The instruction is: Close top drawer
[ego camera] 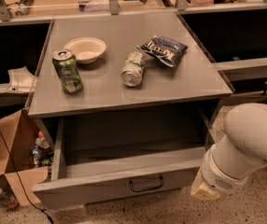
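Left of the drawer (pixel 119 183) sits a box (pixel 12 157) on the floor. Above the drawer, on the table (pixel 171 90), a green can (pixel 67 71) stands up and a bowl (pixel 85 49) sits just behind it.

The drawer is under the table top and is pulled far out toward us. Its handle (pixel 146 185) is in the middle of its front. Nothing touches it. So the job is not done yet, and I think the whole push is still left.

Above the drawer's right half, a second can (pixel 133 69) lies on its side, with a bag (pixel 163 50) near it.

Right of the drawer is the white arm (pixel 245 148). The gripper (pixel 203 192) may be the tan tip just beside the drawer's right front corner. I cannot tell if it is apart or together.
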You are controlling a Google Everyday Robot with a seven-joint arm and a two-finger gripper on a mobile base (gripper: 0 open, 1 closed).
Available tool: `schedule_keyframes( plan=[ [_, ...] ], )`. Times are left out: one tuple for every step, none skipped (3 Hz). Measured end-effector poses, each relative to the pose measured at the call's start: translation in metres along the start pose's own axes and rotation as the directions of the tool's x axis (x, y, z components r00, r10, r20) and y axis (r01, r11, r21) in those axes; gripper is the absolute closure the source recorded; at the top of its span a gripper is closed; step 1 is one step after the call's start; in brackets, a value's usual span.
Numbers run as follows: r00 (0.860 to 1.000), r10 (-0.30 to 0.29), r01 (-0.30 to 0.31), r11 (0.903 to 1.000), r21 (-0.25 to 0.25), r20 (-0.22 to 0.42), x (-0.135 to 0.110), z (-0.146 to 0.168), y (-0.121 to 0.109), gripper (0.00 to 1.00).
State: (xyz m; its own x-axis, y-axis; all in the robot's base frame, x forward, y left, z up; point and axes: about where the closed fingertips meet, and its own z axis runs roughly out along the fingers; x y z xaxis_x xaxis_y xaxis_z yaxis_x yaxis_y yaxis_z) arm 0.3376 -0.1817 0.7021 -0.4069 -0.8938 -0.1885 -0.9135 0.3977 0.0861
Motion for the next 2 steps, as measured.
schedule_keyframes(
  plan=[
    [1.0,0.013,-0.013,0.9999,-0.009,0.021,-0.0142,0.0285,-0.0142,1.0],
    [1.0,0.017,-0.017,0.9997,-0.017,0.024,-0.0157,0.0365,-0.018,1.0]
  ],
)
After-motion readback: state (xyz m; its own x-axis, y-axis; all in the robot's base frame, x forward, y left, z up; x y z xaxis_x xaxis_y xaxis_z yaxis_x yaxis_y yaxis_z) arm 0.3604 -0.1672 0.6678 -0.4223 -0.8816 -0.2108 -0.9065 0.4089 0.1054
